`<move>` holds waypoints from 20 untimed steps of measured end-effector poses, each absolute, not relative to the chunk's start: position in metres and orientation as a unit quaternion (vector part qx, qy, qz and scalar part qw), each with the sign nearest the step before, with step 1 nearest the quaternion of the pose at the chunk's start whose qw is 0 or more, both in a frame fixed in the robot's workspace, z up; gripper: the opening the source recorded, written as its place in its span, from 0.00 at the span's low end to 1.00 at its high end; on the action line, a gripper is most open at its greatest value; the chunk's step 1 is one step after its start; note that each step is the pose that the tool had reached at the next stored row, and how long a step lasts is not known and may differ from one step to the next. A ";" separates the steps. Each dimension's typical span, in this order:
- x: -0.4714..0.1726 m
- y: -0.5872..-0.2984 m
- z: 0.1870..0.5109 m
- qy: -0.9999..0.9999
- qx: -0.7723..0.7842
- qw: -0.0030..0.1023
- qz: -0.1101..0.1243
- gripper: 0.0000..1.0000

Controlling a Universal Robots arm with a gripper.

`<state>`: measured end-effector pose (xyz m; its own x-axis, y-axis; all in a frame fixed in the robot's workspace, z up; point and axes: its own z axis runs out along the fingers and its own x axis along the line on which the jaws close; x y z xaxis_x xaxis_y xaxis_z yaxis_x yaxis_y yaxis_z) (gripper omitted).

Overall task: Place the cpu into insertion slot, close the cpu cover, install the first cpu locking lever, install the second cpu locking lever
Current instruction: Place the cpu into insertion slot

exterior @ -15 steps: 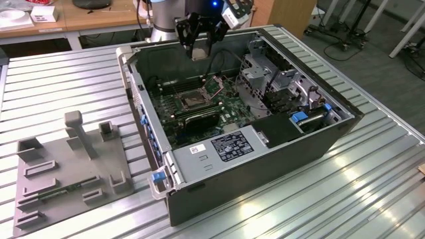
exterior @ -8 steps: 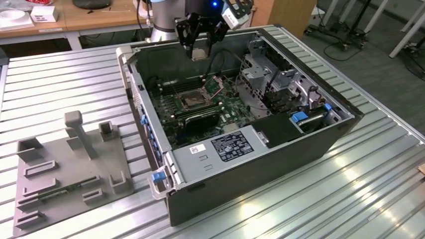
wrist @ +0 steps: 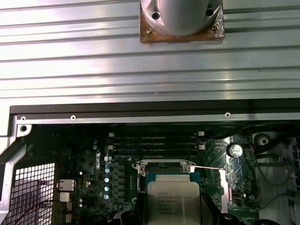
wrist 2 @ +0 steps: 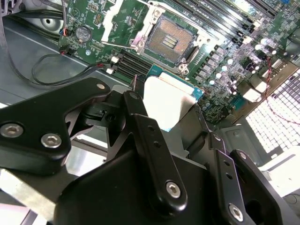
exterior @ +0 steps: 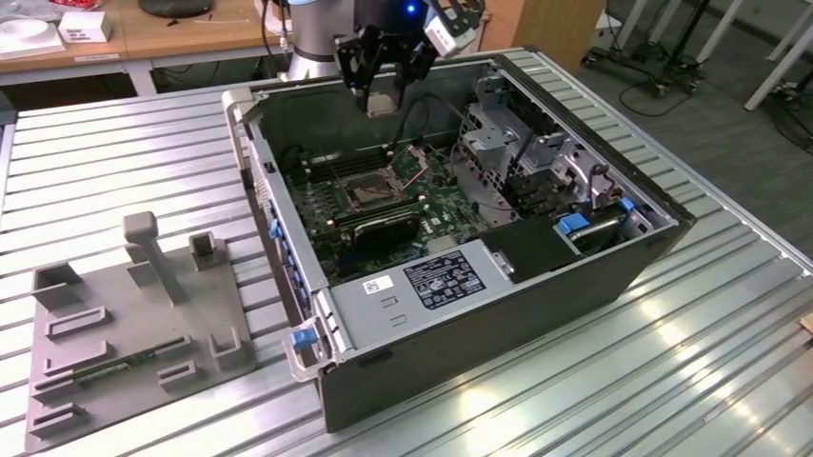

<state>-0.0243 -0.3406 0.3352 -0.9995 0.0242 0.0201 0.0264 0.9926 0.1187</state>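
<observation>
Clamping cpu (wrist 2: 166, 103) by 2 edges in jaws, hovering with slot (wrist 2: 168, 42) well below them; needing level chip, squared corners.

**Print in sight, none legible**

The cpu (wrist: 173, 204) carries several faint lines of print on its pale lid in the first wrist view; no word can be made out. In the exterior view a black label (exterior: 445, 280) with white print and a small white sticker (exterior: 379, 285) sit on the silver panel (exterior: 406, 319), both unreadable.
</observation>
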 end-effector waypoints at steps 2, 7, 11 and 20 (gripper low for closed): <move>-0.024 -0.341 0.335 -0.998 -0.013 0.009 -0.060 0.54; -0.024 -0.341 0.334 -0.998 -0.013 0.009 -0.060 0.54; -0.024 -0.341 0.332 -0.998 -0.013 0.009 -0.060 0.54; -0.025 -0.345 0.329 -0.998 -0.013 0.009 -0.060 0.54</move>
<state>-0.0251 -0.3454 0.3294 -0.9995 0.0243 0.0199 0.0265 0.9925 0.1193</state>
